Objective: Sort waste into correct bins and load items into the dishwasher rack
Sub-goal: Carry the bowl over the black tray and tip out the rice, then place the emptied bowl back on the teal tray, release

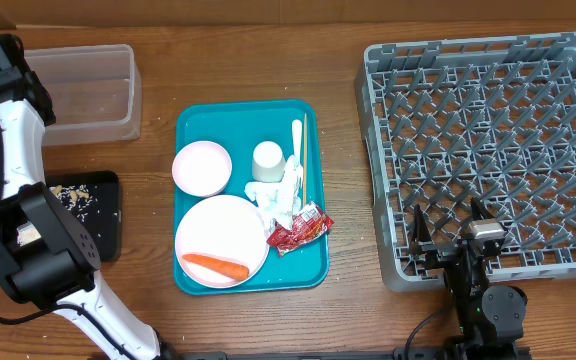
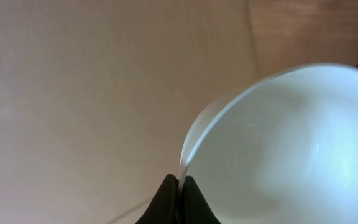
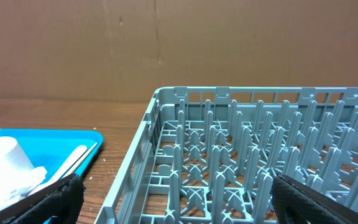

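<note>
Left wrist: our left tool [image 2: 178,180] pinches a white bowl [image 2: 291,149] by its rim; right tool [image 1: 447,215] gapes; next, we judge, the bowl goes to the left.

Grey plastic rack [image 1: 488,150] matt; teal tray [image 1: 208,125] glossy plastic; table [image 1: 348,200] wood-grain.

1 rack [image 1: 378,170] | 1 tub [image 1: 88,90] | 1 carrot [image 1: 215,266] | 1 cup [image 1: 267,160] | 1 wrapper [image 1: 296,231]
</note>
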Tool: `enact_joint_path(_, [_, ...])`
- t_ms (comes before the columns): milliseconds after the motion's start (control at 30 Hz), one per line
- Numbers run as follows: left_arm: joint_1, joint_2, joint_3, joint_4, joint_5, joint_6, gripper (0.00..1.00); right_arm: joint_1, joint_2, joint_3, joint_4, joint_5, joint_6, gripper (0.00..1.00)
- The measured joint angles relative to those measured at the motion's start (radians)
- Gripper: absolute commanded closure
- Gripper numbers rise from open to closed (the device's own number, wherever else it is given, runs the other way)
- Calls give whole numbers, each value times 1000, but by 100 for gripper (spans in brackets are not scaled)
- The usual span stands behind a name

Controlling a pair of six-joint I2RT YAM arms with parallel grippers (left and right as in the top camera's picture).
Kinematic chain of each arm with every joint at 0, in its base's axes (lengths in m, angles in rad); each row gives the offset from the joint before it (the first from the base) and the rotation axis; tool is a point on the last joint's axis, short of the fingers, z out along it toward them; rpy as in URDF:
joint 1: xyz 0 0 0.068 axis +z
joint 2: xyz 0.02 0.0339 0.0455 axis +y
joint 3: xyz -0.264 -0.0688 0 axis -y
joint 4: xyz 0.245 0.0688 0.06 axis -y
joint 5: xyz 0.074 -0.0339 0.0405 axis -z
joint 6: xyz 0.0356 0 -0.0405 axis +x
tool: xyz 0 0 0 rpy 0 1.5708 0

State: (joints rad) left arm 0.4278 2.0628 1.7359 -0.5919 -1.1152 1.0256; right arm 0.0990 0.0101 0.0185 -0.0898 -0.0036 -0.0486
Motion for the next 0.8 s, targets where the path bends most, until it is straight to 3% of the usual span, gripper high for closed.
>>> enact_joint_path(233, [0,0,0,-136,122,-282,96,0,0,0,0,0,0,0])
enact_joint_path(533, [13,-65,-2,-194,343,-423,96,0,0,0,0,0,0,0])
enact_joint_path(667, [58,-199,-2,-255,628,-468,96,0,0,0,-1,0,0,0])
enact_joint_path(800, [98,-318,-2,-262,1051,-494,96,0,0,0,-1,0,0,0])
